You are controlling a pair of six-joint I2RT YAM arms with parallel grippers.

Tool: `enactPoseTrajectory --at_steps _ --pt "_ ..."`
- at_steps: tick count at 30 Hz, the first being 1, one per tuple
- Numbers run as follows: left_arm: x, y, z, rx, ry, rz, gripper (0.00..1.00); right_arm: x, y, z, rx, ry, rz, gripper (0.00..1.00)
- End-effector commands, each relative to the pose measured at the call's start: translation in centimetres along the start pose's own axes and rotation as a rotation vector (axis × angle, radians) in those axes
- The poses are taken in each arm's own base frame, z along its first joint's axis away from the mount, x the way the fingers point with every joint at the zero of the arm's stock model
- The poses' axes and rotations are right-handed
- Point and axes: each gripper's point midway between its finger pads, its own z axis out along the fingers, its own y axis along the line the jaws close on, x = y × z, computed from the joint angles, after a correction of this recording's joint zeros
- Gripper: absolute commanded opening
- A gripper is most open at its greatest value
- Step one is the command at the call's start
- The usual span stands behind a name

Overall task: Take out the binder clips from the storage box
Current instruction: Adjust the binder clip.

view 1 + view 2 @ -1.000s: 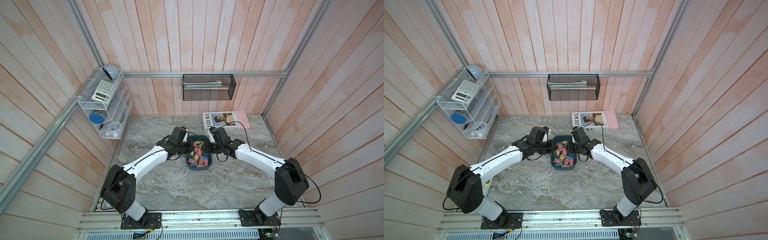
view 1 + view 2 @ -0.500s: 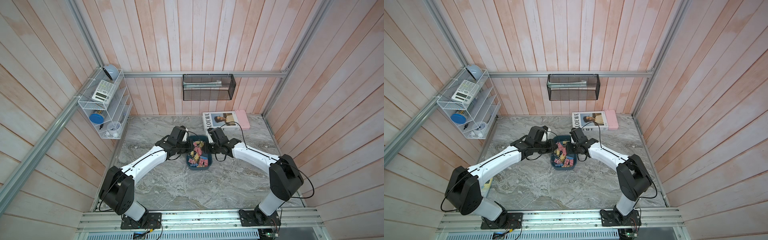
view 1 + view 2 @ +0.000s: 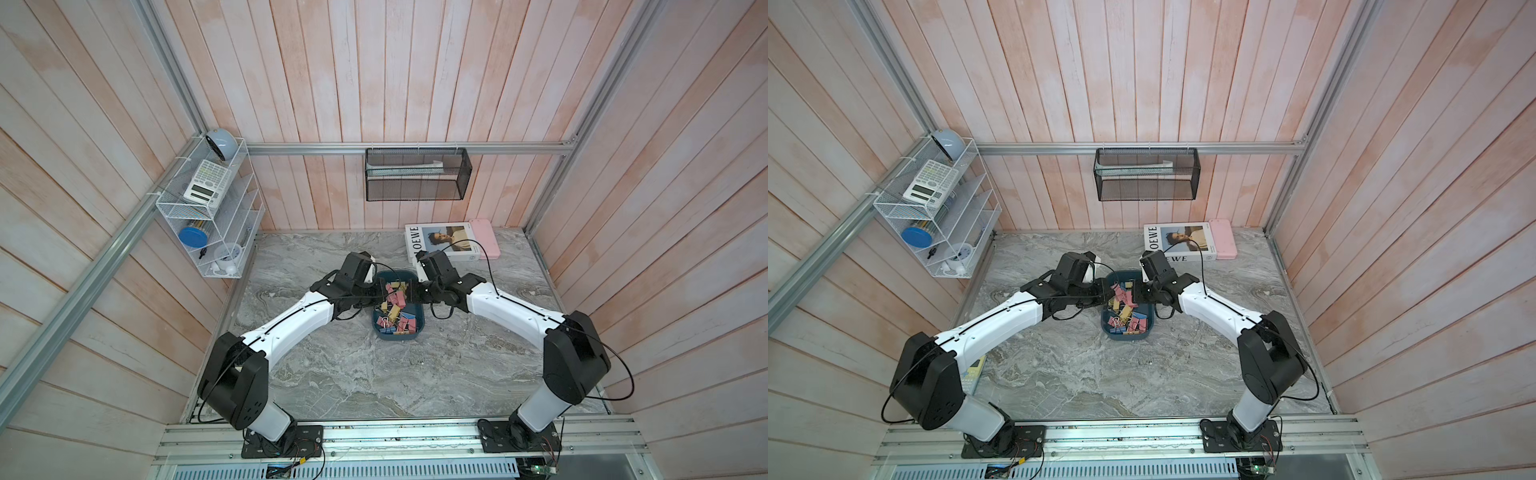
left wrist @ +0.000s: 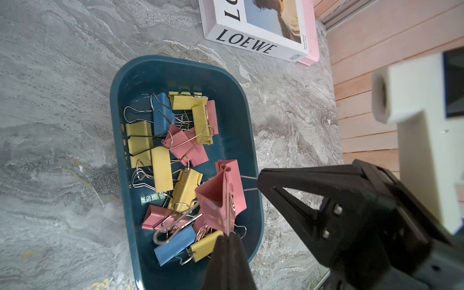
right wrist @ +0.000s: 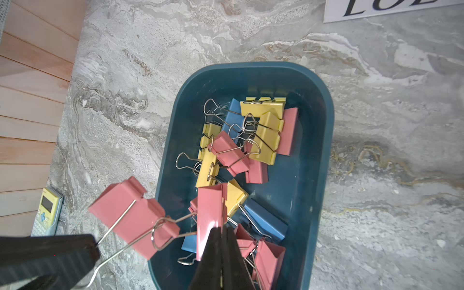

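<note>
The shallow dark teal plastic storage box (image 3: pixel 398 337) sits mid-frame on the grey marbled counter (image 3: pixel 353 374) in both top views. Its long axis runs up and down the frame, and pastel pink, yellow and blue binder clips (image 3: pixel 395 320) are heaped inside.

In the right wrist view the left fingers (image 5: pixel 45 258), at lower left, press together on the silver wire handle of a pink binder clip (image 5: pixel 130 213). Its body slants from upper left to lower right across the box's rim.

The right fingers (image 5: pixel 233 261) pinch a second pink clip (image 5: pixel 209 206), seen edge-on with its long axis pointing up the frame. The two clips seem hooked together by a handle loop, though that is hard to make out.

A second ago the right fingers stood partly apart; the box has not shifted.
</note>
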Motion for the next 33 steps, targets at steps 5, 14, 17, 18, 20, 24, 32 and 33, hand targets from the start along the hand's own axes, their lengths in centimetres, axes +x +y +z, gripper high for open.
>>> enactPoseTrajectory --at_steps 5,14,17,18,20,24,32,33 --pt "0.4 -0.6 0.6 0.022 0.029 0.053 0.00 -1.9 1.8 -2.6 -0.060 -0.082 -0.030 0.00" --pt "2.4 1.4 -0.4 -0.026 0.106 0.156 0.00 -1.9 2.2 -3.4 -0.163 -0.060 -0.031 0.00" --pt "2.6 0.3 -0.7 0.057 0.106 0.151 0.00 -1.8 3.0 -4.0 -0.217 -0.055 -0.057 0.00" --pt "2.6 -0.1 -0.7 0.089 0.109 0.142 0.00 -1.8 3.3 -4.1 -0.237 -0.056 -0.069 0.00" --pt "3.0 -0.8 -0.7 0.142 0.134 0.131 0.00 -1.6 3.7 -4.3 -0.270 -0.051 -0.078 0.00" --pt "3.8 -1.1 -0.6 0.170 0.173 0.141 0.00 -1.5 4.1 -4.4 -0.320 -0.034 -0.057 0.00" --pt "2.9 -0.6 -1.0 0.142 0.133 0.171 0.00 -0.8 4.6 -4.9 -0.348 0.004 -0.090 0.00" --pt "2.8 -0.3 -1.1 0.117 0.126 0.188 0.00 -0.9 4.5 -5.0 -0.347 0.000 -0.093 0.00"
